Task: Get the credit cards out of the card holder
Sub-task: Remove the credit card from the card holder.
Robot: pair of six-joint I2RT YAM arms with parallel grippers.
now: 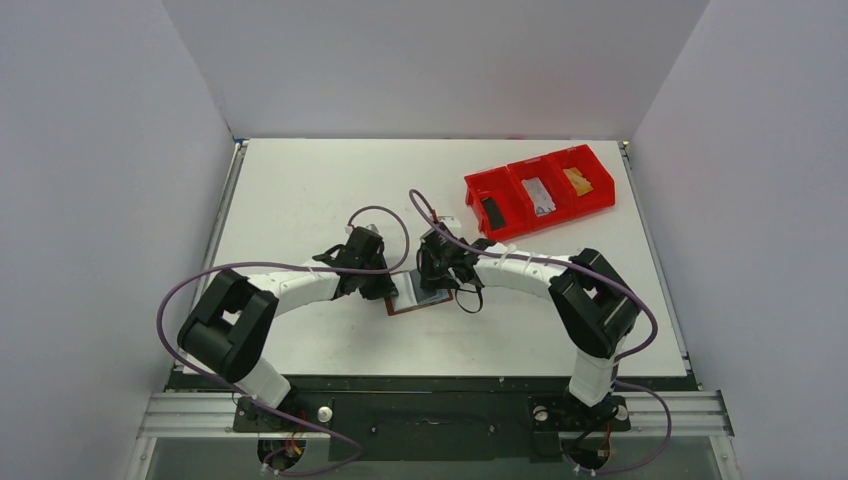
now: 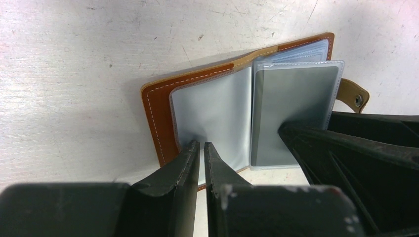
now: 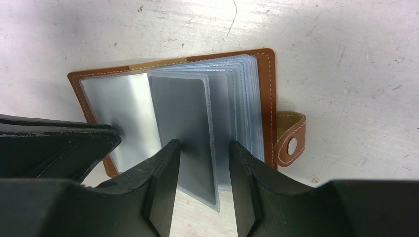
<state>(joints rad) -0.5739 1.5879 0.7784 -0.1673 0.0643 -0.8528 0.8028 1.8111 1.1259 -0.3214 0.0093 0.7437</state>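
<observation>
Both arms reach in from the near table edge and meet over the card holder, which lies open and flat, brown cover down, roughly mid-table. Left gripper: fingers pressed almost together, only a thin slit between them, nothing seen inside the slit. Its tips are over the middle of the holder's left-hand clear sleeve, which looks empty. Right gripper: fingers about half spread and straddling one raised sleeve that stands tilted up from the holder's spine. Not pinching it; whether either finger touches the plastic, cannot tell. A grey card shows through that sleeve. Behind it, on the holder's right side, a stack of further clear sleeves lies flat. The closing tab with its metal snap sticks out from the holder's right edge onto the table. Well beyond the holder, to its far right, stands a red bin with three compartments. A black card lies in the one nearest the holder, a pale card in the middle, and a yellowish item in the farthest; too small to identify.
</observation>
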